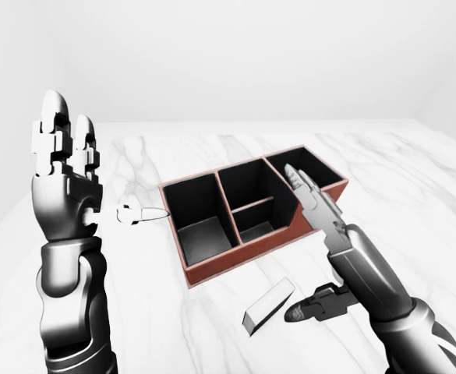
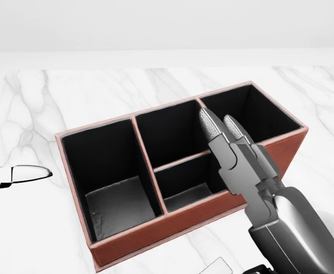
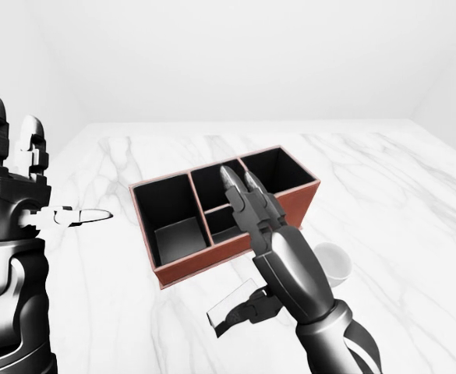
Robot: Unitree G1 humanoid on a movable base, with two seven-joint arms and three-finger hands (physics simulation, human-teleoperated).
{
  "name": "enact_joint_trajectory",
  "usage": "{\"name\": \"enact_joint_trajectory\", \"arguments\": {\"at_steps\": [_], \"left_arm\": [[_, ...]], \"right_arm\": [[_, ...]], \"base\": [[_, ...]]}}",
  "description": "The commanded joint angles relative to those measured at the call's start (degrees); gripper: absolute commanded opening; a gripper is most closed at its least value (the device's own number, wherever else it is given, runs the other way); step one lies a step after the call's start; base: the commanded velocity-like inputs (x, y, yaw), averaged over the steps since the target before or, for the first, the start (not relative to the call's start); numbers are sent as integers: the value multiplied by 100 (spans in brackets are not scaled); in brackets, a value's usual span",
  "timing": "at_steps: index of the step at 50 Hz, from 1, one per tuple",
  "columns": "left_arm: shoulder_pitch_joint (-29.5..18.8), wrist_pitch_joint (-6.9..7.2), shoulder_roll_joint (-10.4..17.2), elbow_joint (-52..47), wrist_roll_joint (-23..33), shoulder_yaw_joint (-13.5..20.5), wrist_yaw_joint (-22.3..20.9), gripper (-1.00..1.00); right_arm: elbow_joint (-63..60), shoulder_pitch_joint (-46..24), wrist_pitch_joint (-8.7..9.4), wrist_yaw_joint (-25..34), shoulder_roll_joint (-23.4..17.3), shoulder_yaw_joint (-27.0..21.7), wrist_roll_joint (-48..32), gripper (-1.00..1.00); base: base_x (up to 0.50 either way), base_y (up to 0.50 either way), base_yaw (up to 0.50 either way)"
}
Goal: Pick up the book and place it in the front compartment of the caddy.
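Observation:
The caddy (image 1: 235,257) is a red-brown box with black compartments, in the middle of the marble table; it also shows in the head view (image 2: 155,234). The book (image 1: 268,304), a small pale grey block, lies flat on the table just below the caddy's near wall. My right hand (image 1: 321,218) is open, with its fingers (image 2: 218,134) stretched out above the caddy's right-hand compartments. Its thumb (image 1: 309,309) lies low beside the book's right end; I cannot tell if they touch. My left hand (image 1: 87,179) is open and empty, raised upright at the left, away from the caddy.
A white cup (image 3: 333,261) stands on the table right of the caddy, partly hidden behind my right forearm. The marble table (image 1: 173,156) reaches to a far edge near the white wall and a left edge behind my left arm.

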Motion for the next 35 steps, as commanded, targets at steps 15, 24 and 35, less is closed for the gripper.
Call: {"name": "enact_joint_trajectory", "arguments": {"at_steps": [15, 24, 35], "left_arm": [[4, 0, 3, -13, 0, 12, -1, 100], [-15, 0, 17, -4, -12, 26, 0, 100], [-17, 0, 19, 8, -18, 22, 8, 100]], "right_arm": [[357, 292, 0, -119, -33, 18, -88, 100], [459, 364, 0, -169, -28, 49, -120, 100], [673, 453, 0, -282, -39, 63, -175, 100]], "base": [[0, 0, 0], [0, 0, 0], [0, 0, 0]]}}
